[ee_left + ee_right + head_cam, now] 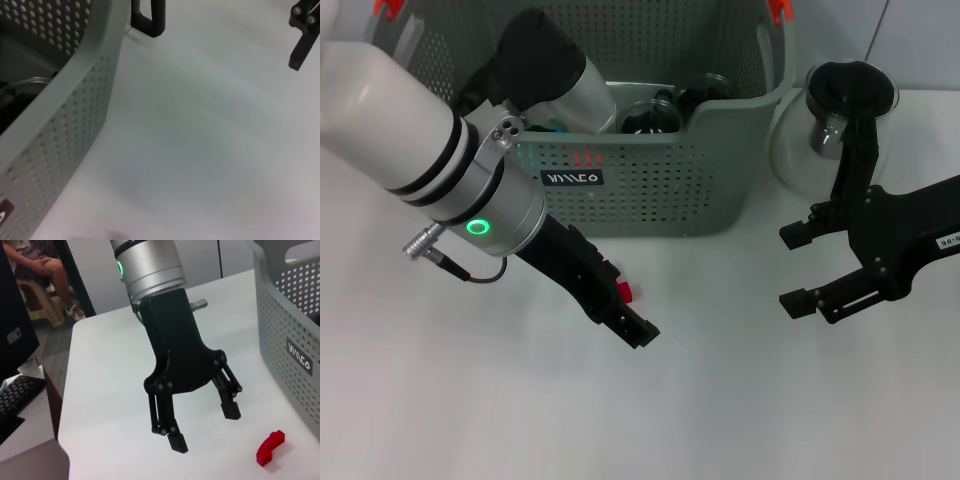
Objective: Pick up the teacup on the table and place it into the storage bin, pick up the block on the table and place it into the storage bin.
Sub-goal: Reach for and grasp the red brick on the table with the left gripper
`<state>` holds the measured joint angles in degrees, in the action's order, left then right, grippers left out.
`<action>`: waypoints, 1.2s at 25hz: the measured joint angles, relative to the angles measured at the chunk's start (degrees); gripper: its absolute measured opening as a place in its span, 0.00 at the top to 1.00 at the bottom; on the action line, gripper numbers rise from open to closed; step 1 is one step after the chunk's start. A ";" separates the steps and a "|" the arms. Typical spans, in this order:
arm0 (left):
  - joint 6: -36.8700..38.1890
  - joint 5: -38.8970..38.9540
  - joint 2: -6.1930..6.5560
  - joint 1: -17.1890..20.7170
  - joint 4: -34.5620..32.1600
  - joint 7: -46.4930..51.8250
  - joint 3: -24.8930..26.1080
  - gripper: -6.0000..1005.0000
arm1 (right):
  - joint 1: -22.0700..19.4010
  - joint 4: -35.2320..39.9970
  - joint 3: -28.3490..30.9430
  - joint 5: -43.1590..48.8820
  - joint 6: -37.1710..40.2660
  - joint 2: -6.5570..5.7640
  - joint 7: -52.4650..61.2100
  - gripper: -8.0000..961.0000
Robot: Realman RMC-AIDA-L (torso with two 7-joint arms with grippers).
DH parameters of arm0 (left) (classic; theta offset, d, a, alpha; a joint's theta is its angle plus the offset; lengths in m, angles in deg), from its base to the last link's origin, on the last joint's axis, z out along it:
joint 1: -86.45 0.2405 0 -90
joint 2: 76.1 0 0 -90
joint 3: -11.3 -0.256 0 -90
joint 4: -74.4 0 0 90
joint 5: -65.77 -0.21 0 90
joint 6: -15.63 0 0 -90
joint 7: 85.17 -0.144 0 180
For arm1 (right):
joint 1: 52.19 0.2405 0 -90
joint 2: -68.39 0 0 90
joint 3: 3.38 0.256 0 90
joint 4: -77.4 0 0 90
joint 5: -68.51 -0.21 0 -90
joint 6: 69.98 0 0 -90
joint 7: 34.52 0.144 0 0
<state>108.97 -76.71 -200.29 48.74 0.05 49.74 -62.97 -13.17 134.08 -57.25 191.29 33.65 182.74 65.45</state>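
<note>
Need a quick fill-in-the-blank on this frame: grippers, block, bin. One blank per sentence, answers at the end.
1. The left gripper hangs over the table with its fingers ____.
2. The small curved block lying on the table is ____ in colour.
3. The storage bin has walls full of small round ____.
4. The right gripper is ____, holding nothing.

Missing words: open; red; holes; open

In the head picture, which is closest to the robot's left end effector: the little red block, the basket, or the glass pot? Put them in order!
From the left end effector:
1. Red block, right beside it on the table.
2. Storage bin, just behind it.
3. Glass pot, far off on the robot's right, beyond the bin's corner.
</note>
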 joint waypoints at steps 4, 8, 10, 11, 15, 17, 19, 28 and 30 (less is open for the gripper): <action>-0.03 0.00 0.00 -0.02 0.00 0.00 0.00 0.08 | 0.00 0.00 0.00 0.00 0.06 0.00 0.00 0.04; -0.06 0.00 0.00 -0.10 0.00 0.00 0.00 0.08 | 0.11 0.00 0.00 0.00 0.09 -0.01 0.08 0.04; -0.08 0.00 0.03 -0.15 0.00 0.00 0.00 0.08 | 0.22 0.00 0.00 0.00 0.13 -0.06 0.23 0.04; -0.08 0.00 0.05 -0.17 0.00 0.00 0.00 0.08 | 0.24 0.00 0.00 0.00 0.13 -0.08 0.26 0.04; -0.09 0.00 0.10 -0.19 -0.01 0.00 0.06 0.08 | 0.25 0.00 0.00 0.01 0.16 -0.10 0.30 0.04; -0.09 0.00 0.09 -0.23 -0.01 0.00 0.07 0.09 | 0.26 0.00 0.00 0.00 0.17 -0.09 0.31 0.04; -0.09 -0.02 0.09 -0.31 -0.01 0.00 0.08 0.09 | 0.26 0.00 0.00 0.00 0.17 -0.09 0.31 0.04; -0.10 -1.12 0.16 -0.60 -0.01 0.00 0.20 0.09 | 0.26 -0.02 -0.09 0.00 0.05 -0.09 0.29 0.04; -0.09 -1.13 0.14 -0.61 -0.01 0.00 0.20 0.09 | 0.26 -0.07 -0.10 0.00 0.01 -0.09 0.29 0.04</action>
<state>108.88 -77.83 -200.15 48.13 0.04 49.75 -62.77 -12.91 134.01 -57.35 191.29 33.66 182.65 65.74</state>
